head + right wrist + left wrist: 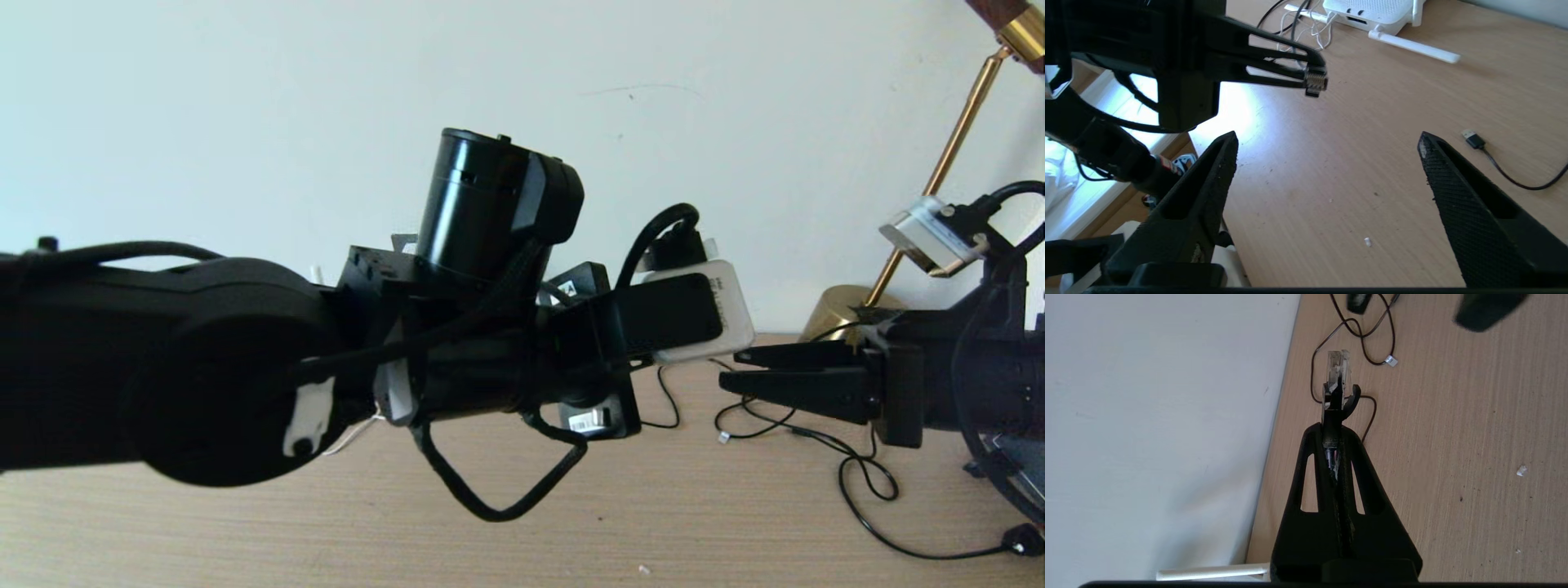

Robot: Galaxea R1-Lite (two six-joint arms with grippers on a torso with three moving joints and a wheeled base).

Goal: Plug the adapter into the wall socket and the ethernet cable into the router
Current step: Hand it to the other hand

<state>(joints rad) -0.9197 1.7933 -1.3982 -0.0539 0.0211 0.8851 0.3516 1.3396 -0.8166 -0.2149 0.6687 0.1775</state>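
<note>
Head view: pale wooden desk (735, 523) against plain white wall (245, 98).

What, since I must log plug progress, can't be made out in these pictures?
Dark grey wall socket: no view shows it; in the head view the left arm covers the wall beside the white rounded-square wrist camera.
Flat white four-antenna router: right wrist view, cut by the frame edge.
Black ethernet cable: left wrist view, only its plug shows past the shut left gripper.

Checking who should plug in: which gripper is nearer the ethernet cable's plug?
Left. The left gripper is shut on the ethernet cable just behind its plug; the right gripper is open, apart from it.
</note>
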